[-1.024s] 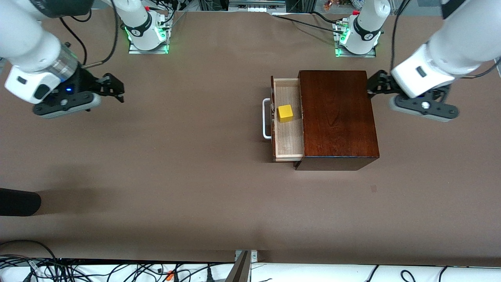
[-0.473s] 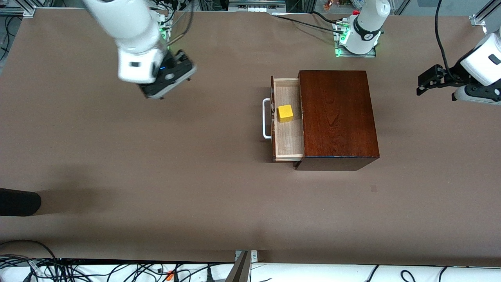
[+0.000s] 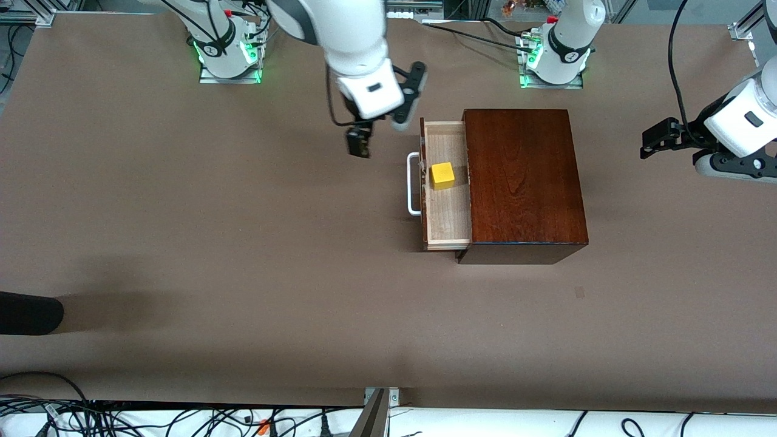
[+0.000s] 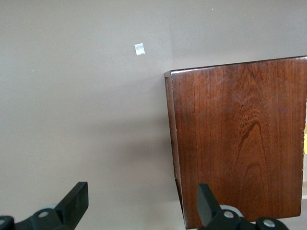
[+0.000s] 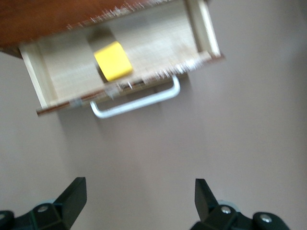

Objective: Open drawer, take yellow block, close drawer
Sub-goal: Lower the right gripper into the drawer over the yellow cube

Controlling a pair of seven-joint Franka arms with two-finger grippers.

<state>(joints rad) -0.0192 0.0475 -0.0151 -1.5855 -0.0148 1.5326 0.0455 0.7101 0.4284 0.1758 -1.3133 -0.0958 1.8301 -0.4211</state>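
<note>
The reddish-brown box (image 3: 522,182) stands with its drawer (image 3: 450,212) pulled out toward the right arm's end of the table. The white handle (image 3: 413,188) is at the drawer's front. The yellow block (image 3: 442,175) lies in the drawer's pale tray. My right gripper (image 3: 377,133) is open and empty, over the table just in front of the drawer. Its wrist view shows the drawer (image 5: 62,76), the handle (image 5: 139,101), the block (image 5: 113,60) and the open gripper (image 5: 139,196). My left gripper (image 3: 651,142) is open and empty, apart from the box toward the left arm's end. Its wrist view shows the box top (image 4: 240,139) past the open gripper (image 4: 141,201).
A black object (image 3: 27,312) lies at the table's edge at the right arm's end. Cables (image 3: 152,419) run along the edge nearest the front camera. A small mark (image 3: 580,292) is on the table, nearer the front camera than the box.
My right arm has swung from its end of the table to the drawer's front. My left gripper has pulled away from the box. Drawer and block have not moved.
</note>
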